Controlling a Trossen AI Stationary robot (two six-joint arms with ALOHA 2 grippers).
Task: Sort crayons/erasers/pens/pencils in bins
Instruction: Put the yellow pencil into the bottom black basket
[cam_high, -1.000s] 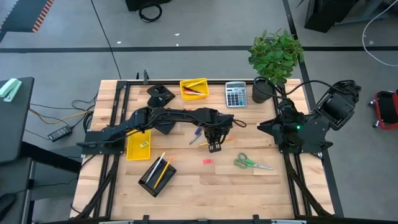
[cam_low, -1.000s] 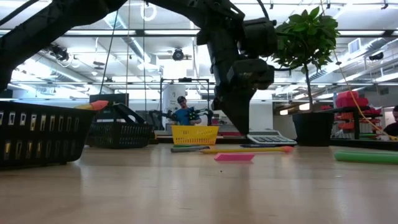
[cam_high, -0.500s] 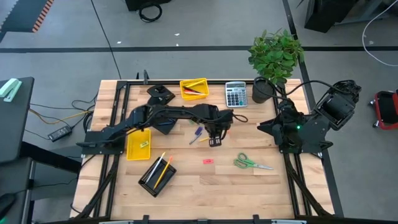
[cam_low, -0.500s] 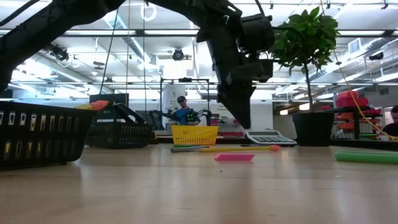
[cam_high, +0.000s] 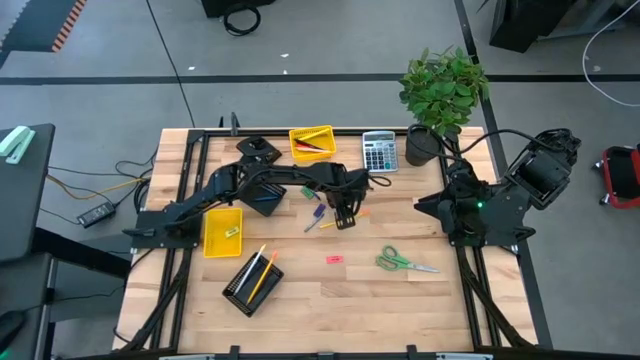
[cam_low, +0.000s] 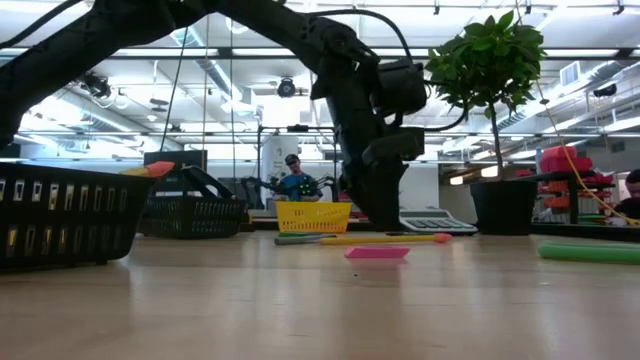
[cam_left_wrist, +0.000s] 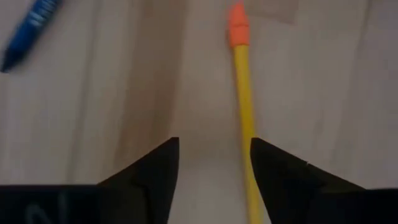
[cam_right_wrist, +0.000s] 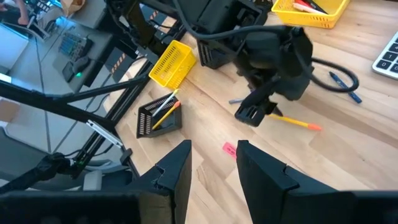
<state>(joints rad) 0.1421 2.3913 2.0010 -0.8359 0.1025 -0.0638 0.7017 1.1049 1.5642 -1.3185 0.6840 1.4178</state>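
Observation:
My left gripper (cam_left_wrist: 214, 180) stands open, low over the middle of the table (cam_high: 345, 218). A long yellow pencil (cam_left_wrist: 244, 118) with an orange eraser tip lies flat on the wood between its fingers, close beside one of them. A blue crayon (cam_left_wrist: 31, 28) lies beside it (cam_high: 318, 212). A pink eraser (cam_high: 334, 259) lies nearer the front. Of the bins, one yellow (cam_high: 311, 142) holds red pens, another yellow (cam_high: 222, 231) stands at the left, and a black mesh one (cam_high: 252, 283) holds pencils. My right gripper (cam_right_wrist: 211, 168) waits open at the right side.
Green-handled scissors (cam_high: 405, 263) lie right of the pink eraser. A grey calculator (cam_high: 378, 152) and a potted plant (cam_high: 440, 90) stand at the far right. Another black mesh bin (cam_high: 265, 200) sits under my left arm. Bare wood shows along the near edge.
My left gripper has moved toward the table's far edge and come down over the yellow pencil. The pencil has shifted a little, and the other things have stayed where they were.

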